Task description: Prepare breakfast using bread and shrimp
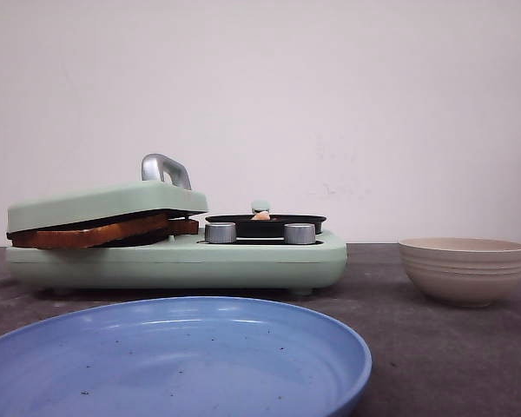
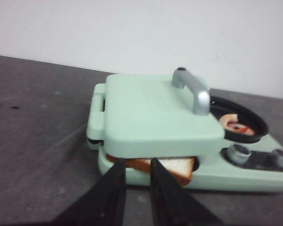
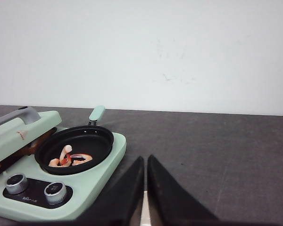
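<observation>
We see the mint-green breakfast maker (image 1: 243, 256) filling the middle of the table, its long axis running side to side across our front view, with the sandwich press at our left end and the small black frying pan (image 1: 266, 224) at the right end. In front of it lies the blue plate (image 1: 178, 360), and off to the right, well apart, stands the beige bowl (image 1: 464, 269). The press lid (image 2: 155, 115) is down but tilted, propped by the bread (image 2: 165, 167) clamped under it; the slices lie flat, and their near edge and one corner poke out of the front of the press toward our left gripper (image 2: 137, 172). That gripper hangs just in front of the protruding bread, its fingers a narrow gap apart and holding nothing, so we judge the left arm the nearer one for lifting the lid by its metal handle (image 2: 194, 89) or drawing the bread out. The shrimp (image 3: 68, 157) lie in the pan, a few curved pieces bunched together, and they sit to the left and ahead of our right gripper (image 3: 145, 165), whose fingers are nearly together and empty. The pan's green handle (image 3: 97, 113) points away toward the wall, so we judge the right arm better placed for the shrimp.
</observation>
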You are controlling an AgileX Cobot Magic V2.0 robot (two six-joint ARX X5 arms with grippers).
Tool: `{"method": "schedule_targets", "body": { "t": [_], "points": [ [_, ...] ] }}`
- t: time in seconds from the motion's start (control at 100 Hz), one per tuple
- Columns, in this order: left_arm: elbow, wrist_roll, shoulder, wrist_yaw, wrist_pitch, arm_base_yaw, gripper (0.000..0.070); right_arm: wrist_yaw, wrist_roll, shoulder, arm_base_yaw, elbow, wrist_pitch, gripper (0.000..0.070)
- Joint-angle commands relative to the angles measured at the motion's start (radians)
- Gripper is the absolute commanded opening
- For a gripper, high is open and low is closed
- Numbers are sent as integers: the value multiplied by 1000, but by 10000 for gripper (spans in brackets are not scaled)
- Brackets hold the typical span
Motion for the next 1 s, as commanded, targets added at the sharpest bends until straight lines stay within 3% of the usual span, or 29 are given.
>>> {"method": "schedule_targets", "body": {
  "t": [0.0, 0.39, 0.66, 0.81, 0.99],
  "points": [
    [-19, 61, -6, 2, 13, 4, 0, 0, 10, 2, 0, 8, 13, 6],
    [-169, 43, -95, -38, 27, 18, 0, 0, 9, 2, 0, 8, 13, 6],
    [-169, 172, -95, -111, -16, 31, 0, 0, 10, 2, 0, 8, 13, 6],
    [-169, 127, -95, -97, -12, 33, 0, 0, 10, 2, 0, 8, 13, 6],
    [-169, 126, -94, -103, -12, 33, 0, 0, 10, 2, 0, 8, 13, 6]
  ]
}}
